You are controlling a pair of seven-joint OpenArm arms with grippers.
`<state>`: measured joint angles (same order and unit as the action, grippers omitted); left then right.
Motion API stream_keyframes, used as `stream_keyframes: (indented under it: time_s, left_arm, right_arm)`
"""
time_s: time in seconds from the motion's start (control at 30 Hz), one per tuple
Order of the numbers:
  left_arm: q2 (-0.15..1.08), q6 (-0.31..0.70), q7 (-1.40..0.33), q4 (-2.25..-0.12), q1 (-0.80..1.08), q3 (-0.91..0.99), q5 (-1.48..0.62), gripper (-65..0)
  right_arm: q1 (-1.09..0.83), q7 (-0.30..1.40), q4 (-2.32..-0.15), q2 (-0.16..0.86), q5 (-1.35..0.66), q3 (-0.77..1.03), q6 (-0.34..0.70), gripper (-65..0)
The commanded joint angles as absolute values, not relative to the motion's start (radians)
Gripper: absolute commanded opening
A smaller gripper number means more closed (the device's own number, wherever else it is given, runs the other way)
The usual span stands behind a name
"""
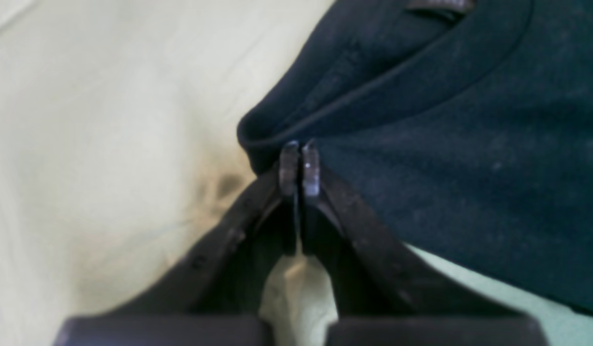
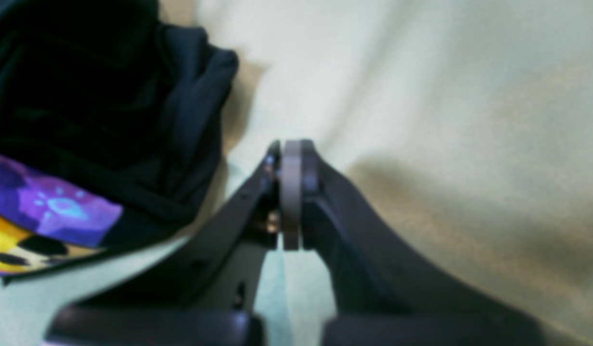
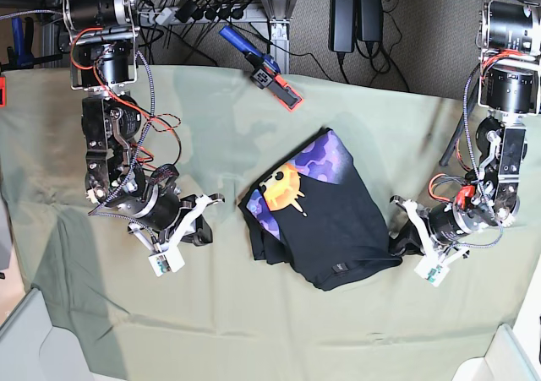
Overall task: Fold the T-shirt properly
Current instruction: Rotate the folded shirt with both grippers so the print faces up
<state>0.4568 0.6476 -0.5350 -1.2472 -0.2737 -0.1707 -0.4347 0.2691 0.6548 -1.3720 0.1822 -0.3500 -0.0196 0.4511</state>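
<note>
its fingers just starting to open, the left gripper (image 1: 300,166) is sitting at the t-shirt (image 3: 325,220)'s edge, and whether it touches is too blurred to tell; the right gripper (image 2: 291,166) is closed empty beside the bunched fabric. the shirt is lying mid-cloth (image 3: 254,330), folded, long axis diagonal, collar toward the left arm, print partly hidden underneath.
</note>
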Motion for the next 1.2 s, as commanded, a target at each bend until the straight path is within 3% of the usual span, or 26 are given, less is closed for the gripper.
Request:
stream_keyframes:
  time_s: [0.0, 0.07, 0.17, 0.23, 0.43, 0.67, 0.8, 0.83, 0.97, 1.17]
  left_arm:
    - [0.468, 0.67, -0.513, -1.264, -0.302, -0.163, -0.464, -64.8]
    - [0.468, 0.671, -0.513, -1.264, -0.302, -0.163, -0.48, -58.9]
    - [0.469, 0.669, -0.513, -1.263, -0.302, -0.163, -0.482, -36.6]
    - [0.469, 0.636, -0.523, -1.263, -0.302, -0.163, -0.482, -29.8]
    - [0.472, 0.599, -0.565, -1.264, -0.295, -0.128, -0.496, -29.8]
    - [0.475, 0.697, -0.711, -1.265, -0.286, -0.099, -0.689, -29.8]
    - [0.48, 0.698, -0.715, -1.265, -0.244, -0.099, -0.719, -30.2]
    - [0.48, 0.698, -0.714, -1.265, -0.231, -0.099, -0.719, -32.3]
    - [0.479, 0.698, -0.683, -1.265, -0.19, -0.099, -0.718, -55.0]
    - [0.474, 0.698, -0.631, -1.264, -0.177, -0.099, -0.712, -63.3]
  right_arm:
    - [0.293, 0.628, -1.385, 0.185, -0.363, -0.014, 0.52, -65.0]
    - [0.293, 0.628, -1.385, 0.185, -0.363, -0.014, 0.52, -65.0]
    - [0.291, 0.628, -1.385, 0.185, -0.363, -0.014, 0.52, -65.0]
    - [0.291, 0.628, -1.385, 0.185, -0.363, -0.014, 0.52, -65.0]
    - [0.294, 0.603, -1.385, 0.185, -0.361, -0.014, 0.521, -65.0]
    - [0.326, 0.595, -1.383, 0.184, -0.355, -0.014, 0.52, -65.0]
    - [0.349, 0.595, -1.382, 0.158, -0.355, -0.015, 0.52, -65.0]
    - [0.352, 0.595, -1.377, 0.147, -0.355, -0.015, 0.521, -65.0]
    - [0.377, 0.587, -1.296, 0.1, -0.351, -0.015, 0.521, -65.0]
    - [0.398, 0.572, -1.156, 0.06, -0.344, -0.015, 0.521, -65.0]
